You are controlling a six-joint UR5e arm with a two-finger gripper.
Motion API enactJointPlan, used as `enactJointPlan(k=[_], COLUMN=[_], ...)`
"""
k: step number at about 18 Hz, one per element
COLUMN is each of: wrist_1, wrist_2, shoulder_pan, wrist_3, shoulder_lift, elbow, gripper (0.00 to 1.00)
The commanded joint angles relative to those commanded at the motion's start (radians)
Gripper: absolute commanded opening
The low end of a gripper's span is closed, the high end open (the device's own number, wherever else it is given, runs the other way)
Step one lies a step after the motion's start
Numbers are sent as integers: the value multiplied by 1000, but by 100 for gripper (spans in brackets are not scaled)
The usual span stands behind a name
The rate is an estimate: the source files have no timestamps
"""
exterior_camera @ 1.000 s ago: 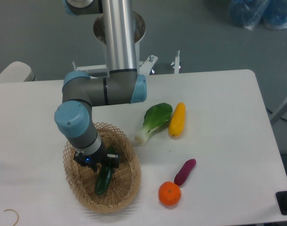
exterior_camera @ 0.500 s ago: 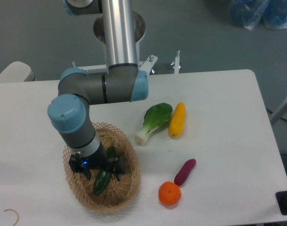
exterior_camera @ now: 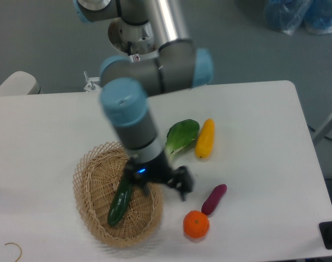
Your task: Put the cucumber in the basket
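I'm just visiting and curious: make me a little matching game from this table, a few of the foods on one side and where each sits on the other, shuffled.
Things:
1. cucumber
2. orange
3. yellow squash
4. purple piece

Places:
A. beside the bok choy, on its right in the picture
B. lying inside the basket
C. nearest the table's front edge
D. between the orange and the yellow squash

Pairs: 1-B, 2-C, 3-A, 4-D

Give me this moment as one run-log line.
phase: retreat | cucumber: lying in basket, released | gripper: empty, over basket's right rim, jaw state unclear | nearby: orange, purple vegetable
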Motion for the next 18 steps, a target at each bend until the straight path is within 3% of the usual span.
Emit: enactJointPlan(k=[4,6,9,11,18], wrist_1=[-62,-63,-63,-63,-63], wrist_2=[-2,-15,-122,-191,-196], shoulder_pan=[78,117,184,213,226], wrist_3=[292,393,539,565,567], shoulder_lift=[37,42,58,58,71], elbow=[-6,-5,-6,-6,-6], gripper=[100,100,100,100,100])
